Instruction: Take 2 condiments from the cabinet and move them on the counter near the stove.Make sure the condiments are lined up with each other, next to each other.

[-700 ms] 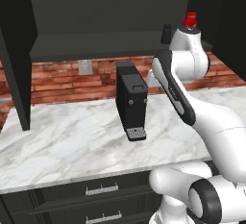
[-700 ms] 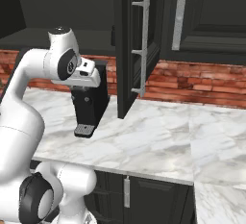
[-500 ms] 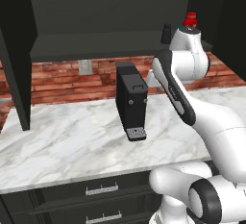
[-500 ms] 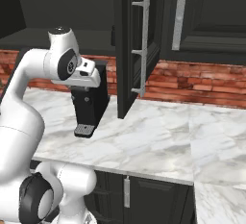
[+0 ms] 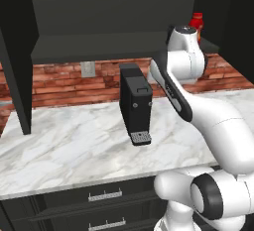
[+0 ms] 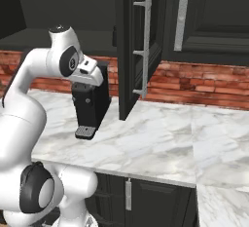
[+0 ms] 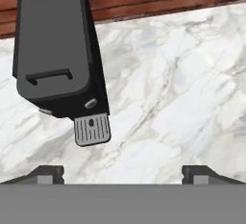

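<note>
Fingers (image 7: 123, 172) spread wide, empty, pointed down at the marble table (image 7: 182, 88) beside the black coffee machine (image 5: 135, 103). Red bottle (image 5: 197, 23) upright on the cabinet shelf (image 5: 99, 40), far right, partly behind the arm's upper joint — nowhere near the hand. Tiny black shaker not made out. Risks: lifting toward the shelf, could clip the coffee machine or the open cabinet door (image 6: 133, 46); a rounded bottle could tip if nudged off-centre. No brands, labels or legible writing.
</note>
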